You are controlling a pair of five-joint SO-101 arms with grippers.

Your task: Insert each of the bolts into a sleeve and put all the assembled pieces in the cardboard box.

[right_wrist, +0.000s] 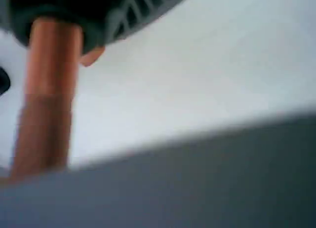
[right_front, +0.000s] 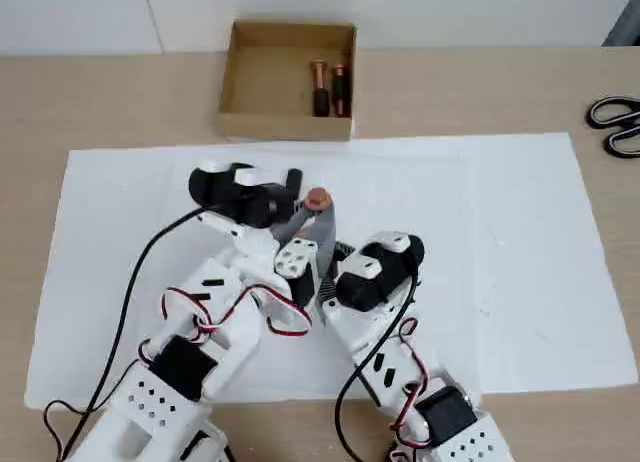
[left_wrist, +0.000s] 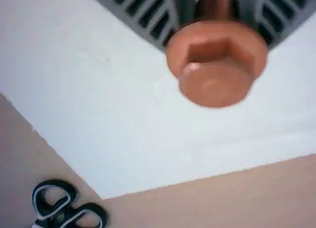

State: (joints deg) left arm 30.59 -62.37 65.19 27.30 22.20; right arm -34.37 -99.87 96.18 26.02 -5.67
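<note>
Nearest the arms' bases, the right gripper [right_front: 328, 267] sits tucked under the left arm over the white paper sheet [right_front: 520, 262]. Whether it is open or grips anything cannot be told. Its wrist view shows a smooth copper shaft [right_wrist: 49, 90] close up, one end running into something dark that is too blurred to name.

Just beyond, the left gripper [right_front: 318, 217] is clamped on a copper-coloured bolt [right_front: 318, 199], its grey ribbed fingers [left_wrist: 143, 11] pressed to either side of the shaft. The bolt has a round flange with a raised hexagonal head [left_wrist: 217, 65], which juts out past the fingertips. It is held above the paper near the sheet's far edge, a little short of the box.

Farther on, the cardboard box [right_front: 285, 127] stands open on the wooden table [right_front: 100, 92], touching the paper's far edge. Inside, toward its right wall, lie two assembled pieces side by side [right_front: 320, 87] [right_front: 341, 90], each a copper bolt in a black sleeve.

Black-handled scissors [right_front: 618, 124] lie at the table's far right.
</note>
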